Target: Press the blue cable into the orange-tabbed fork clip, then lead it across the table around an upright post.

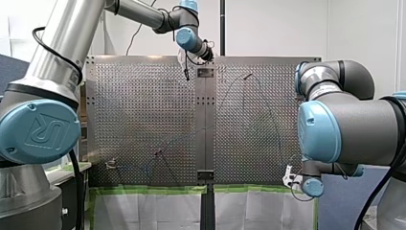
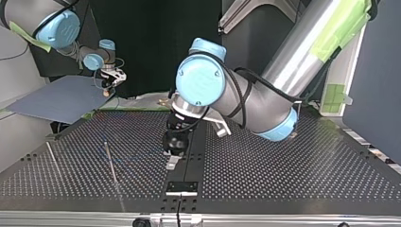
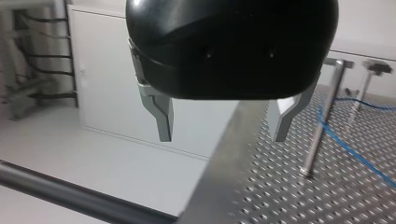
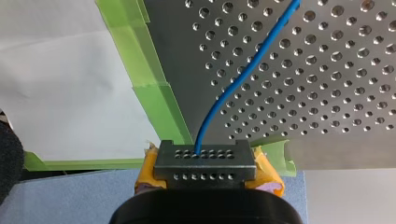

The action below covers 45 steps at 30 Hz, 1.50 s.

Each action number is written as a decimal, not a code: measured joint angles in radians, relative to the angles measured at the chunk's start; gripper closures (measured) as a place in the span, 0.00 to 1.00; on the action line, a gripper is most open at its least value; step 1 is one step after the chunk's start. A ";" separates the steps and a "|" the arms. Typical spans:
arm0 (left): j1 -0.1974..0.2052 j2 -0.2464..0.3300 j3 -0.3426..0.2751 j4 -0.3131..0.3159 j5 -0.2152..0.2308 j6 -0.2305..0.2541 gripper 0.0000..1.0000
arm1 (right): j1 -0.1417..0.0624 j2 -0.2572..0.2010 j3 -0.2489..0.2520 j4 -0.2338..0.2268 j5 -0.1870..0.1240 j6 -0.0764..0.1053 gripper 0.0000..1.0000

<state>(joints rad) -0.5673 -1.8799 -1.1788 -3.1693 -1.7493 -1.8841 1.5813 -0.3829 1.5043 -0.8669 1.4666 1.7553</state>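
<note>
My right pincer (image 4: 204, 155) grips the thin blue cable (image 4: 243, 74) at the edge of the perforated metal worktop (image 4: 327, 93). My left pincer (image 3: 222, 137) is spread wide with nothing in it, near a slim upright metal post (image 3: 322, 121).

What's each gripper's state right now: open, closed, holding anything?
Left gripper: open, holding nothing.
Right gripper: closed on the blue cable.

The only sign that can be read is the UR brand mark on the blue cap (image 1: 40, 130) of my left arm (image 1: 57, 43)
</note>
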 joint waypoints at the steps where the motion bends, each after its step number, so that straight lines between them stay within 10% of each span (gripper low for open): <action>1: 0.000 0.008 -0.008 0.008 0.001 -0.008 0.01 | 0.000 0.000 0.000 0.000 0.000 0.000 1.00; 34: -0.011 0.283 -0.284 0.284 -0.009 -0.056 0.01 | 0.006 0.000 0.000 0.000 0.000 -0.002 1.00; 45: -0.011 0.298 -0.378 0.378 -0.012 -0.107 0.01 | 0.009 0.000 0.000 0.000 0.000 -0.002 1.00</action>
<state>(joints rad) -0.5787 -1.5824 -1.5571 -2.7908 -1.7613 -1.9907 1.5899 -0.3830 1.5044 -0.8668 1.4666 1.7531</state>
